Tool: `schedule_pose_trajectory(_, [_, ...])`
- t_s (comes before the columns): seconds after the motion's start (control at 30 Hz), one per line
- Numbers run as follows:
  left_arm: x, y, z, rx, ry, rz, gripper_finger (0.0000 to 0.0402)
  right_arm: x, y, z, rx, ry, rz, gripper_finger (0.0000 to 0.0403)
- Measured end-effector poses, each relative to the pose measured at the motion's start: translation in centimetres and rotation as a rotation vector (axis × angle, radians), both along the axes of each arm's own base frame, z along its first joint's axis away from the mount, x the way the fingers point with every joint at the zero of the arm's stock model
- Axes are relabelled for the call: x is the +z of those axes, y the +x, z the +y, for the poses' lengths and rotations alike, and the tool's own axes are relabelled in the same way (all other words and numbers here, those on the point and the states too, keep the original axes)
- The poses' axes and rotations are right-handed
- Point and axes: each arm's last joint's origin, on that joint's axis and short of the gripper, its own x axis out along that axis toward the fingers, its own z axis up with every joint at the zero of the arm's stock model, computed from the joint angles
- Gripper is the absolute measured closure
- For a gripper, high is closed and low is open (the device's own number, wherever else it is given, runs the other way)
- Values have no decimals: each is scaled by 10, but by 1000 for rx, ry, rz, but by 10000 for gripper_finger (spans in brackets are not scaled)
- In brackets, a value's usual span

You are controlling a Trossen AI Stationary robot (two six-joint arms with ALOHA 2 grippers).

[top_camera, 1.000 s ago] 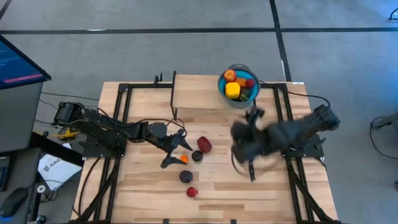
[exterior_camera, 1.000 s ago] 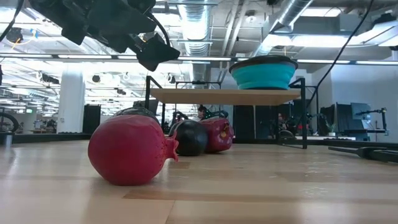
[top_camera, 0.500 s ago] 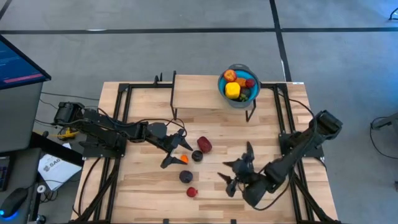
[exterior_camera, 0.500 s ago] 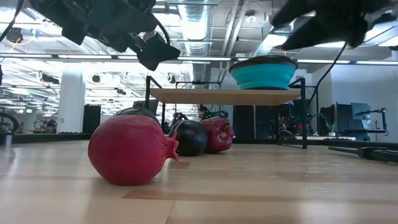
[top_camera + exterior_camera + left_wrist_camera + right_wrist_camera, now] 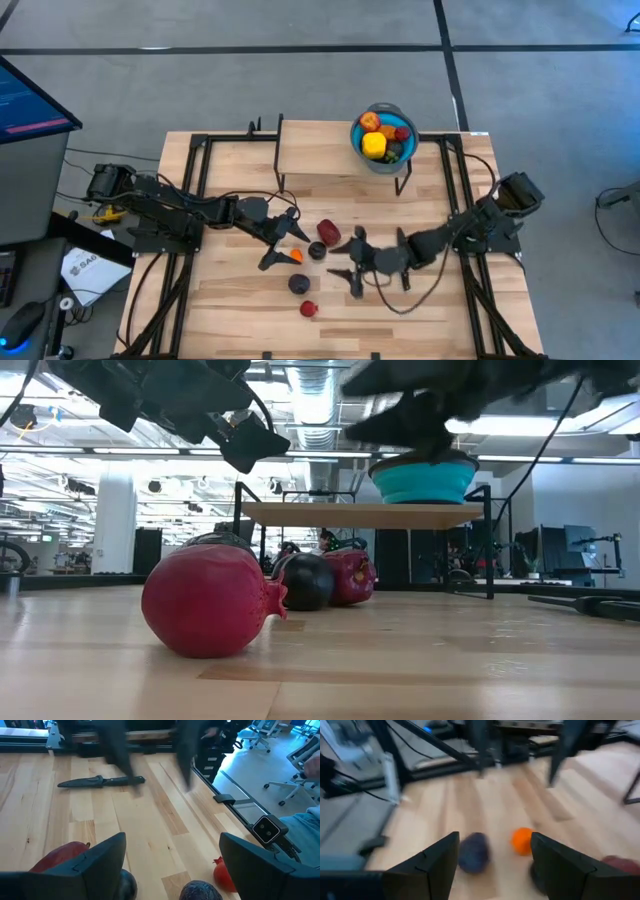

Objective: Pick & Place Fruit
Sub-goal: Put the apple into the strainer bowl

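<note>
Five loose fruits lie mid-table: a red one (image 5: pixel 328 233), a dark one (image 5: pixel 317 251), an orange one (image 5: pixel 296 256), a purple one (image 5: pixel 298 284) and a small red one (image 5: pixel 309 309). Several more fill the blue bowl (image 5: pixel 383 137), which stands on a raised wooden shelf (image 5: pixel 315 150). My left gripper (image 5: pixel 280 242) hangs open above the table, just left of the orange fruit. My right gripper (image 5: pixel 352 265) is open and blurred, right of the loose fruits. In the right wrist view it faces the purple fruit (image 5: pixel 472 852) and orange fruit (image 5: pixel 522 841).
A slim black knife (image 5: pixel 100 781) lies on the table right of the fruits, under the right arm. Black frame rails (image 5: pixel 195 170) run along both table sides. The shelf's legs (image 5: pixel 281 180) stand behind the fruits. Bare wood (image 5: pixel 230 310) lies toward the near edge.
My right arm has swung fast: from below the bowl toward the table's near edge, then toward the left, so its open gripper now sits close to the loose fruits. The left arm and all the fruits have kept still.
</note>
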Motion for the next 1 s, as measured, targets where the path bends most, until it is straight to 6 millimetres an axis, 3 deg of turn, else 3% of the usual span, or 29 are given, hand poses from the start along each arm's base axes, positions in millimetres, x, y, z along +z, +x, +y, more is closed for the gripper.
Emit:
schedule_pose_trajectory(0.2, [0, 0, -1, -3, 0, 1, 88, 0, 9, -17, -15, -121, 141, 163])
schedule_pose_trajectory(0.53, [0, 0, -1, 0, -6, 4, 88, -21, -3, -34, -182, 12, 400, 136])
schedule_pose_trajectory(0.77, [-3, -1, 0, 41, 11, 12, 88, -61, 1, -35, -409, 34, 400, 133])
schedule_pose_trajectory(1.0, [-35, -18, 17, 240, 103, 97, 88, -98, 19, -30, -444, 52, 300, 133])
